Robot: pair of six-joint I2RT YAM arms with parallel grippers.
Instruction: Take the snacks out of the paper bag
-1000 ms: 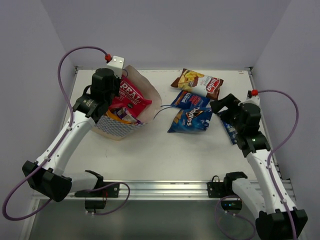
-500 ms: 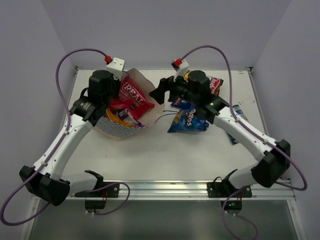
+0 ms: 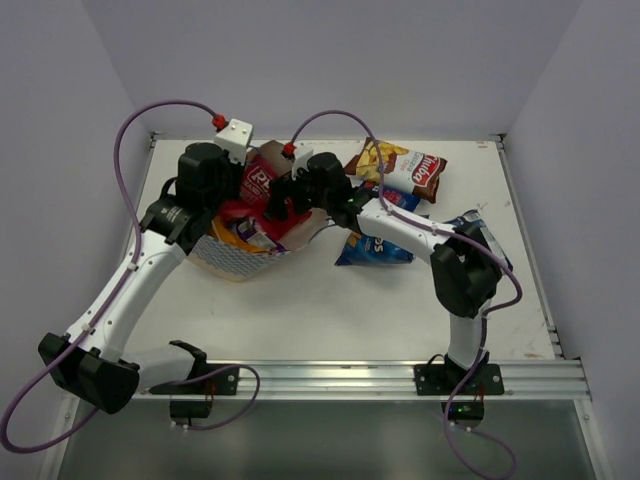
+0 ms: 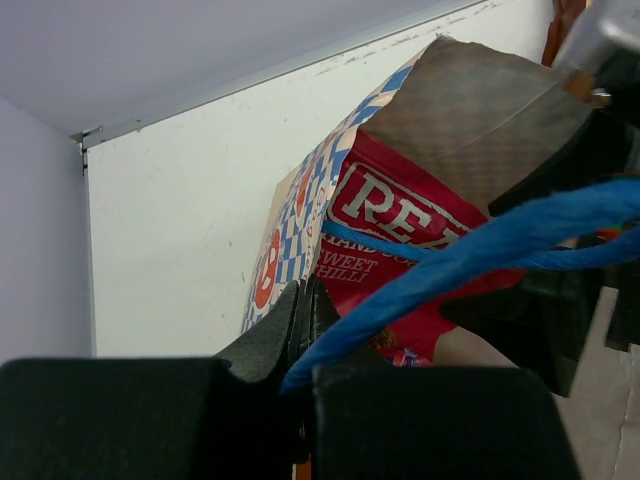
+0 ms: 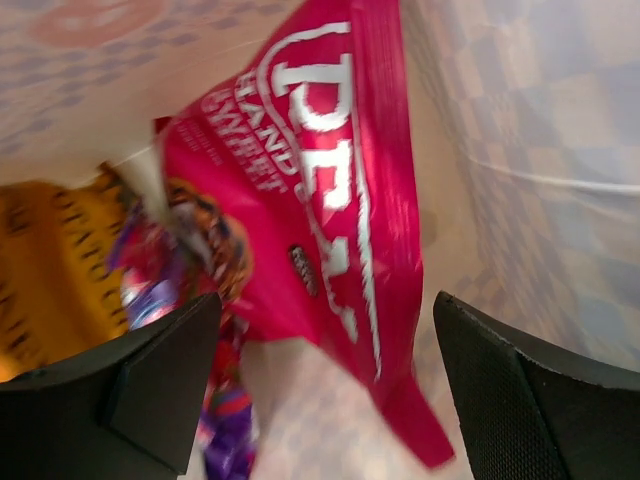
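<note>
The paper bag (image 3: 240,258) lies tipped at the table's left, mouth toward the right. My left gripper (image 3: 218,212) is shut on its rim (image 4: 300,200), with the blue string handle (image 4: 470,245) running between the fingers. A red-pink packet (image 3: 258,183) sticks out of the mouth, with an orange packet (image 3: 234,233) and a purple one (image 3: 257,239) beside it. My right gripper (image 3: 279,199) is open at the bag's mouth, its jaws either side of the red-pink packet (image 5: 310,200) without touching it. The orange (image 5: 50,260) and purple (image 5: 225,450) packets lie to its left.
Outside the bag lie a brown-and-white packet (image 3: 408,166), a blue Doritos packet (image 3: 378,246), another blue packet (image 3: 397,198) and a blue-and-white one (image 3: 474,226) under the right arm. The right arm stretches across the table's middle. White walls enclose the back and sides.
My right arm has swung from the table's right side across to the bag, and its open gripper is now at the bag's mouth. The left gripper has kept its hold on the bag.
</note>
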